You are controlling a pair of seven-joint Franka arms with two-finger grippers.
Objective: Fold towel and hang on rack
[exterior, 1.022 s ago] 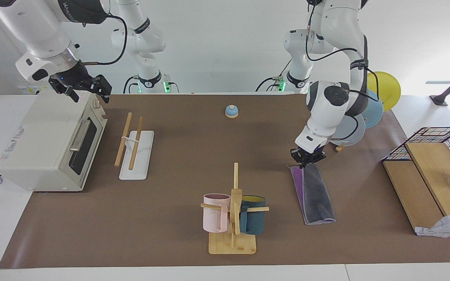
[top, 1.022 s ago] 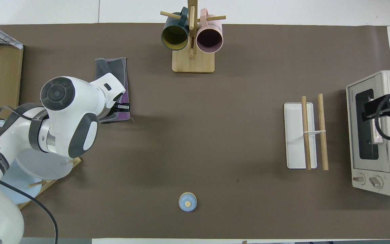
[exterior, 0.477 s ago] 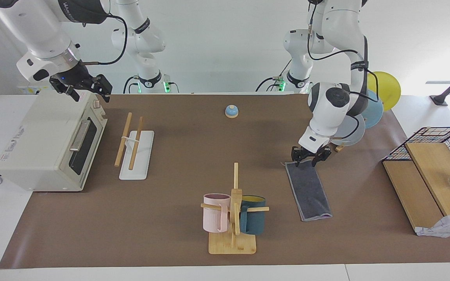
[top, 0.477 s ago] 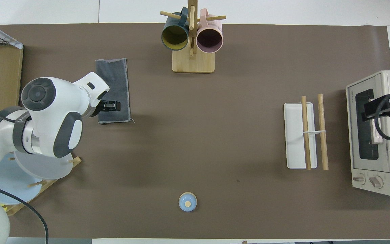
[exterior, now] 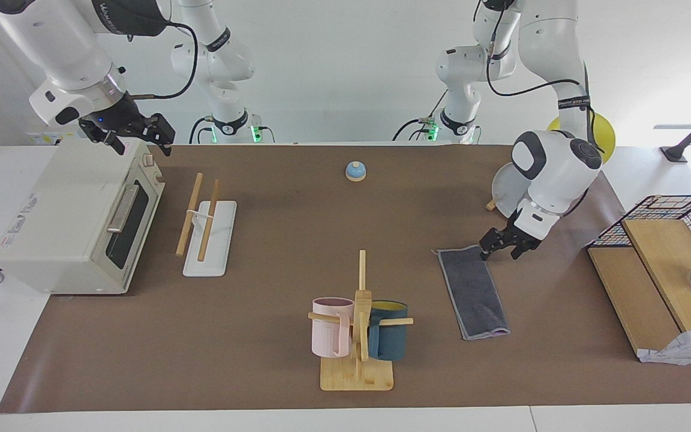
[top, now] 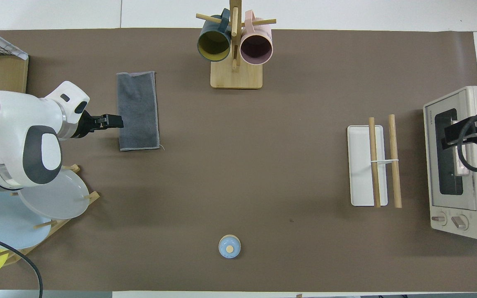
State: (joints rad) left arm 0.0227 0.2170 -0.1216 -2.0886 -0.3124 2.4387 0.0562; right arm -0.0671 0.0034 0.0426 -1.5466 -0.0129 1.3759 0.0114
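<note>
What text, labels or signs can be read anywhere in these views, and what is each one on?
Red-bordered warning triangle with fine print beneath it: a sticker on the toaster oven, beside its knobs; the print is too small to read.
Brand word along the oven's door frame: too small to read.
Lettering on the right arm's upper link: blurred, not readable.
Towel, rack and mugs: no text.
</note>
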